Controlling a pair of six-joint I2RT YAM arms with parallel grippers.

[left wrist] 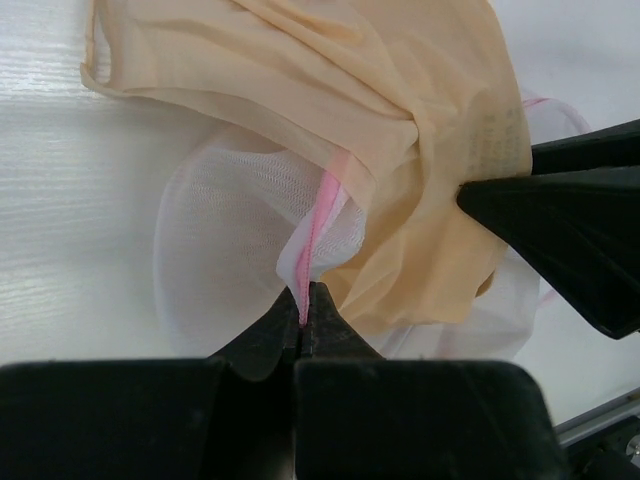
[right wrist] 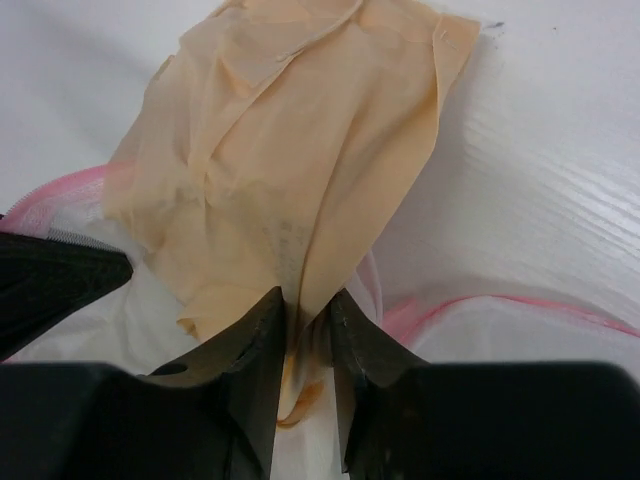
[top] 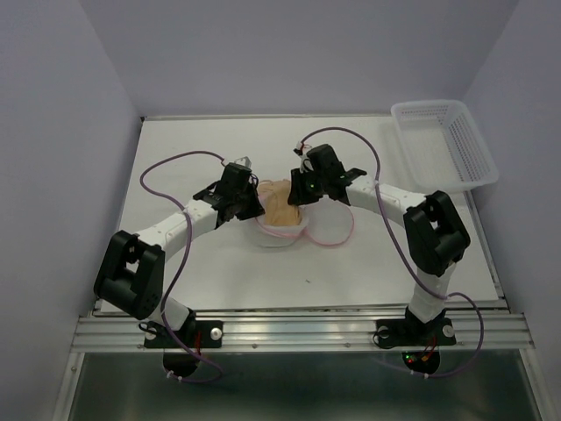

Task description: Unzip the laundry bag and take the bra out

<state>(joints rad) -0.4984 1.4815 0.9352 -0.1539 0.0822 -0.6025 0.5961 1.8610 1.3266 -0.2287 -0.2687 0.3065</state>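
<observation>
The white mesh laundry bag (top: 279,232) lies open in two round halves at the table's middle; its other half (top: 331,228) lies to the right. My left gripper (left wrist: 305,292) is shut on the bag's pink zipper trim (left wrist: 325,205). The tan bra (top: 282,204) lies partly over the bag. My right gripper (right wrist: 305,300) is shut on a fold of the bra (right wrist: 290,150) and holds it above the mesh (right wrist: 500,335). In the left wrist view the bra (left wrist: 400,110) drapes over the mesh (left wrist: 225,215), with the right gripper's fingers (left wrist: 560,215) pinching its right edge.
A white plastic lattice basket (top: 445,142) stands at the back right of the white table (top: 193,140). Both arms meet over the middle, with purple cables looping beside them. A metal rail (top: 298,329) runs along the near edge.
</observation>
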